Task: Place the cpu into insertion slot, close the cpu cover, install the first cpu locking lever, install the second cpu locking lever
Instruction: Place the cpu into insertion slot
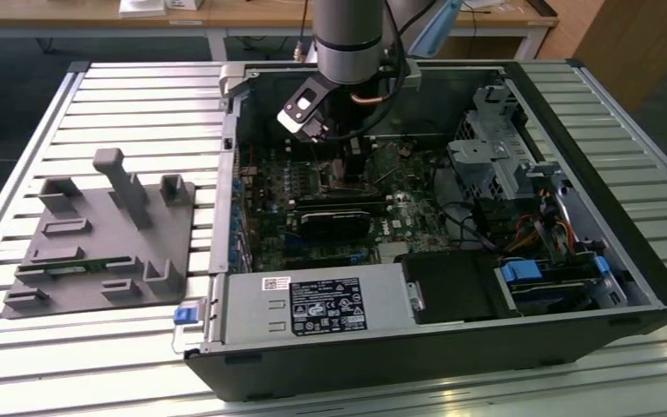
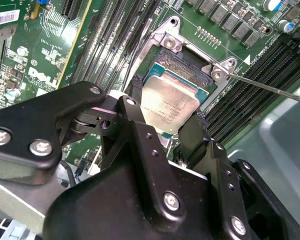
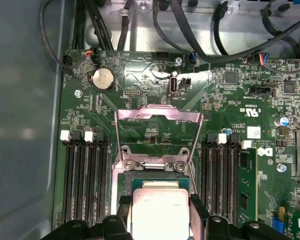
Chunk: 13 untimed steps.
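The cpu [image 2: 171, 100], a flat square chip with a dull metal top, sits between my gripper's [image 2: 168, 105] two black fingers [image 2: 134, 102], which press on its opposite edges. It hangs low over the insertion slot [image 2: 184, 61], a dark recess with a silver rim in the green board; I cannot tell whether it touches the slot. In the first wrist view the cpu [image 3: 160, 212] is just in front of the slot [image 3: 154, 176], and the cpu cover [image 3: 158, 115] stands flipped open behind it. Thin lever rods [image 3: 117, 145] run along the cover's sides. My gripper [image 1: 351, 161] is deep inside the case.
Long black memory slots [image 3: 85, 180] flank the socket on both sides. A black card [image 1: 336, 217] lies across the board, with a drive cage [image 1: 490, 156] and cables on the exterior view's right. A grey fixture [image 1: 102, 234] stands outside the case [image 1: 426, 356] on the exterior view's left.
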Tool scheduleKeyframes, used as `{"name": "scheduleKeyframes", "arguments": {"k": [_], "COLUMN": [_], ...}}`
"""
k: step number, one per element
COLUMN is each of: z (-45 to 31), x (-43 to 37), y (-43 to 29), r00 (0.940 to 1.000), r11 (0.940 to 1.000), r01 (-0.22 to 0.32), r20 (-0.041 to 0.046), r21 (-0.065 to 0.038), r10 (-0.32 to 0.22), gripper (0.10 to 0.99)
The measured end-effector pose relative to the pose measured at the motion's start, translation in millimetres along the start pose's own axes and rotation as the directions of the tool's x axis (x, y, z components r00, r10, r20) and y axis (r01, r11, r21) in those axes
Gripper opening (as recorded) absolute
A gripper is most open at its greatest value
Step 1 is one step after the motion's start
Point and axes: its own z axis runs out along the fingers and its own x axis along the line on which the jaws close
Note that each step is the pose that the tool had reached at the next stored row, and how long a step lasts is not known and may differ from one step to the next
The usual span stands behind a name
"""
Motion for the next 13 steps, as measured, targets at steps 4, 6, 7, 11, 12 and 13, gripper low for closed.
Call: {"name": "scheduleKeyframes", "arguments": {"k": [4,6,7,11,12,13], "z": [3.0,4.8,5.5,8.9,9.7,10.4], "x": [0.2,0.7,1.0,2.8,3.2,3.5], "y": [-0.2,-0.6,-0.6,-1.0,-1.1,-1.3], "r00": [1.0000,1.0000,0.9999,0.9999,0.9999,0.9999], "r11": [1.0000,1.0000,0.9999,0.9999,0.9999,0.9999], "r01": [-0.004,-0.009,-0.011,-0.013,-0.013,-0.013], "r20": [0.0004,0.0008,0.0010,0.0012,0.0012,0.0012], "r21": [0.000,0.000,0.000,0.000,0.000,0.000], "r10": [0.004,0.009,0.011,0.013,0.013,0.013], "gripper": [0.541,0.541,0.541,0.541,0.541,0.541]}}
